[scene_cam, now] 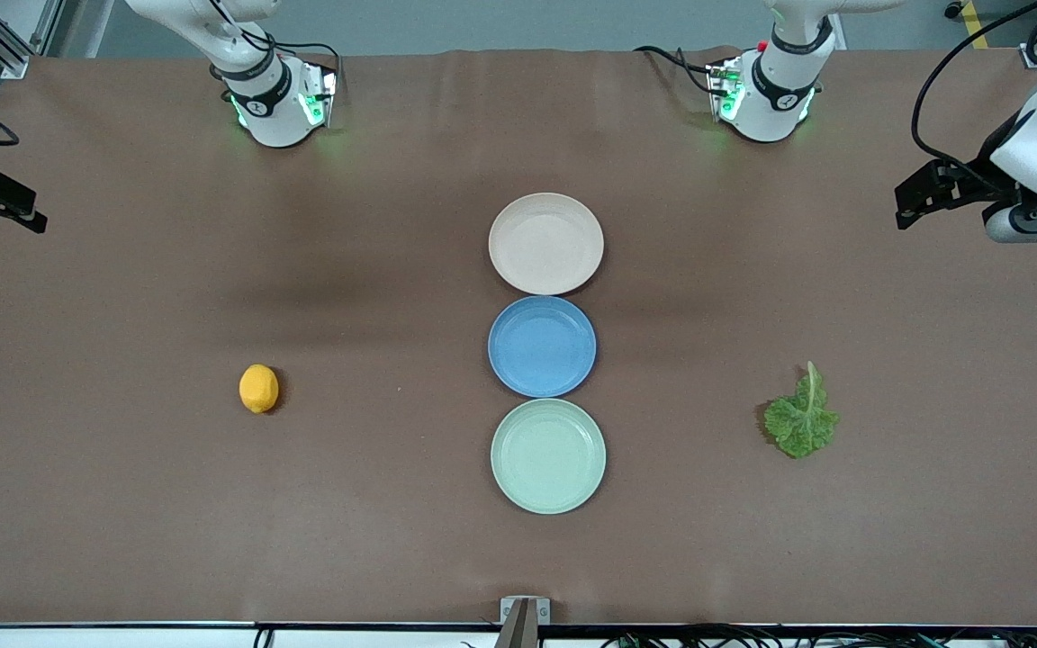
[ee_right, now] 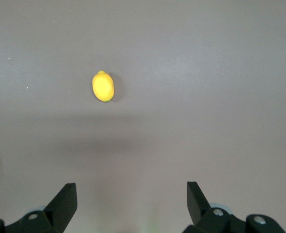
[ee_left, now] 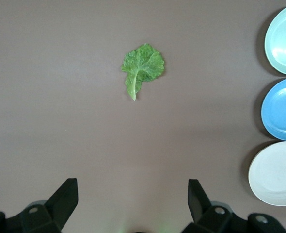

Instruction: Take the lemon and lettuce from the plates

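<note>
While both hands wait, lemon (scene_cam: pixel 258 389) lies off-plate

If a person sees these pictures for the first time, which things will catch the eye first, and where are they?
Three plates form a line mid-table: the pink-beige plate farthest from the front camera, the blue plate in the middle, the mint green plate nearest. All hold nothing. The lemon lies on the bare table toward the right arm's end, the lettuce toward the left arm's end. The left gripper and right gripper are open.
</note>
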You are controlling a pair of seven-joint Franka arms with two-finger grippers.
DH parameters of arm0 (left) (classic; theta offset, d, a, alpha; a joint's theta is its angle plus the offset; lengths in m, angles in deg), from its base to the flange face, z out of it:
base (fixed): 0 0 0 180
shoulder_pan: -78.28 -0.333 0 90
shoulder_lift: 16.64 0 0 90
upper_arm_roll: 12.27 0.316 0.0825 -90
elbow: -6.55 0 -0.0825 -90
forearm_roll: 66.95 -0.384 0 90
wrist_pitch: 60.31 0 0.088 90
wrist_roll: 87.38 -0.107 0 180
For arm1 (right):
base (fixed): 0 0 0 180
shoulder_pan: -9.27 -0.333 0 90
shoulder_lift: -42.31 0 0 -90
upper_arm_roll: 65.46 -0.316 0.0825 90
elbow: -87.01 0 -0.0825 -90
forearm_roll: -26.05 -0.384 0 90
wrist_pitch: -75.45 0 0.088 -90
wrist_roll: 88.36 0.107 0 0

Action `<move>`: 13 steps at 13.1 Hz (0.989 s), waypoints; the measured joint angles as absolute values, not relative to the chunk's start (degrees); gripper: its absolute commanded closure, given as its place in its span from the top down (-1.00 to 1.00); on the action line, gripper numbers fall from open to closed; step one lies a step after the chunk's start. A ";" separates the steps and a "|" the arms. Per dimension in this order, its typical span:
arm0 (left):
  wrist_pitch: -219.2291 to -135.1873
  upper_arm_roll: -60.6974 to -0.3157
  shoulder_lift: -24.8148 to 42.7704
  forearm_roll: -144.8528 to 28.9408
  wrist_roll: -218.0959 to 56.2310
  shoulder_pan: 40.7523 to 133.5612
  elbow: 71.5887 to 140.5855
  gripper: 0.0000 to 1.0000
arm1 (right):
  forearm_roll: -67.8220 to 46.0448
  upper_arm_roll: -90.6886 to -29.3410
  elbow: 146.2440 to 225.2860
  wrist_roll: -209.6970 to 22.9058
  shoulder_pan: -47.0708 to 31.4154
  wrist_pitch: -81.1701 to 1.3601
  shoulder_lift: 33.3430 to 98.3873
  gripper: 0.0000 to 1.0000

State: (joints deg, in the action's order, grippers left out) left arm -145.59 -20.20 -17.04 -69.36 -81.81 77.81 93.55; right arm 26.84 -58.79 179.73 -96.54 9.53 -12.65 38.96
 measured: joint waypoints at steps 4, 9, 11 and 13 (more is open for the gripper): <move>-145.59 -20.19 -17.04 -69.36 -81.86 77.80 92.99 1.00 | 26.98 -58.87 179.73 -93.28 9.53 -12.19 38.64 1.00; -145.59 -20.20 -17.02 -69.36 -81.86 77.80 92.99 1.00 | 26.08 -58.91 179.81 -93.19 9.53 -12.05 38.44 1.00; -145.59 -20.20 -17.01 -69.36 -81.86 77.80 92.99 1.00 | 25.80 -58.92 179.81 -93.82 9.53 -12.11 38.43 1.00; -145.57 -20.20 -16.97 -69.36 -81.86 77.80 93.00 1.00 | 25.73 -58.94 179.82 -93.84 9.53 -12.05 38.42 1.00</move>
